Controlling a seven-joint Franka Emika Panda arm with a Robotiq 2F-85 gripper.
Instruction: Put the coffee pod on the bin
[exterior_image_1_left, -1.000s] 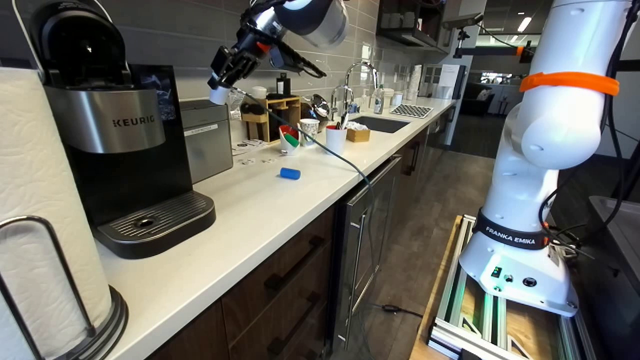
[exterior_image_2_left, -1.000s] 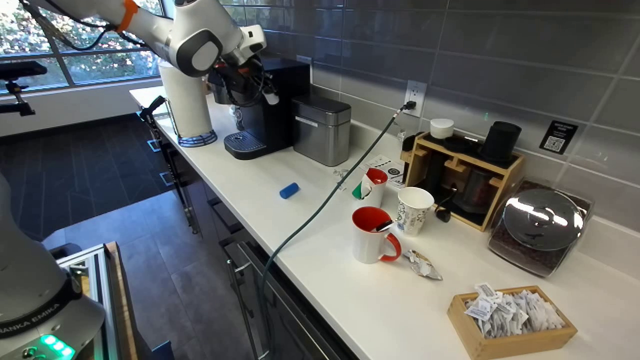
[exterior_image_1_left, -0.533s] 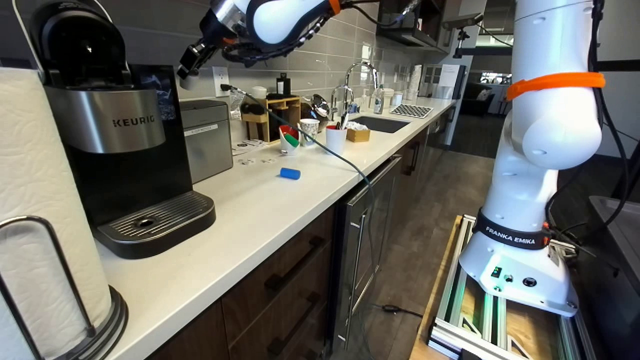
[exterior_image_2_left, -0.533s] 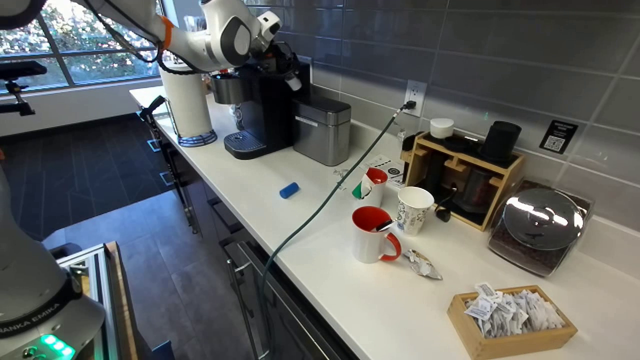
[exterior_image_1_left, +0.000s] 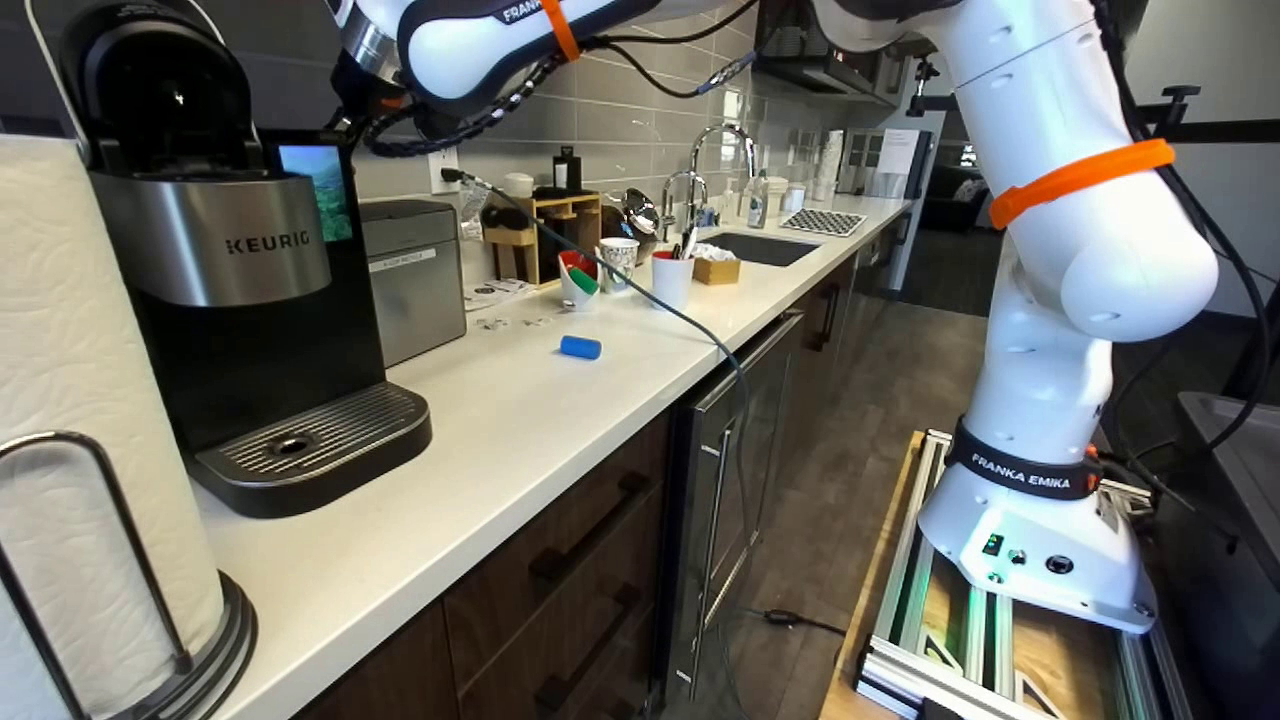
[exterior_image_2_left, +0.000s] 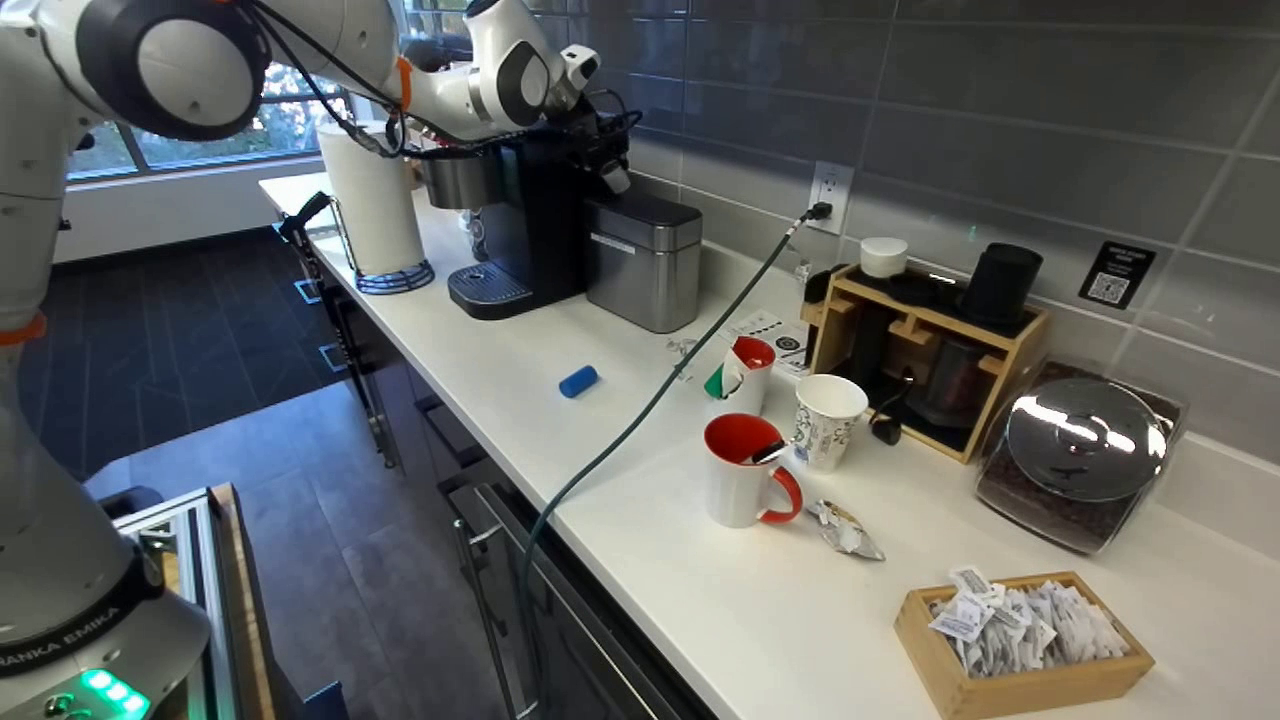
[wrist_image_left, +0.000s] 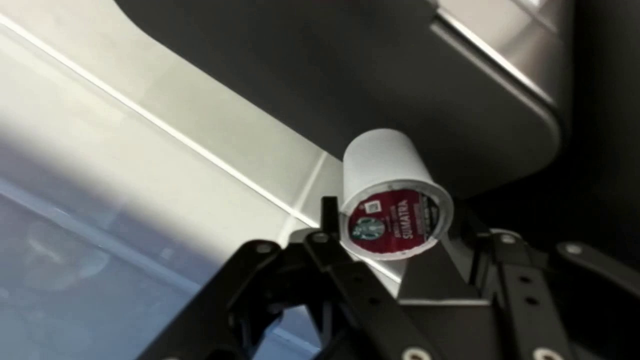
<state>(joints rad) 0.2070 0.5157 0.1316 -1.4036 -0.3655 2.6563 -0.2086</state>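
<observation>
Nearest, the claw (wrist_image_left: 397, 222) is clamped on the coffee pod (wrist_image_left: 387, 162), holding it at the rim. The pod's maroon top comes first, printed SUMATRA beside a round green emblem; behind that, the plain white cup narrows away. Just past it lies the dark-topped bin (exterior_image_2_left: 645, 268); I can't tell whether the two touch. Farther back stands the tiled wall (exterior_image_2_left: 760, 120).

Lid (wrist_image_left: 395, 224) of the coffee pod (wrist_image_left: 392, 192) reads "SUMATRA", beside a round Starbucks siren logo and small code square; finer print blurs. Coffee machine (exterior_image_1_left: 245, 290): silver band (exterior_image_1_left: 265, 242) says "KEURIG". Bin (exterior_image_1_left: 415, 290): label strip (exterior_image_1_left: 403, 261) looks like "K-CUP RECYCLE", tiny. Base collar (exterior_image_1_left: 1022, 473): "FRANKA EMIKA". Arm link (exterior_image_1_left: 470, 50): "FRANK", cut off at orange strap (exterior_image_1_left: 562, 28). Wall sticker (exterior_image_2_left: 1117, 275): QR code.
</observation>
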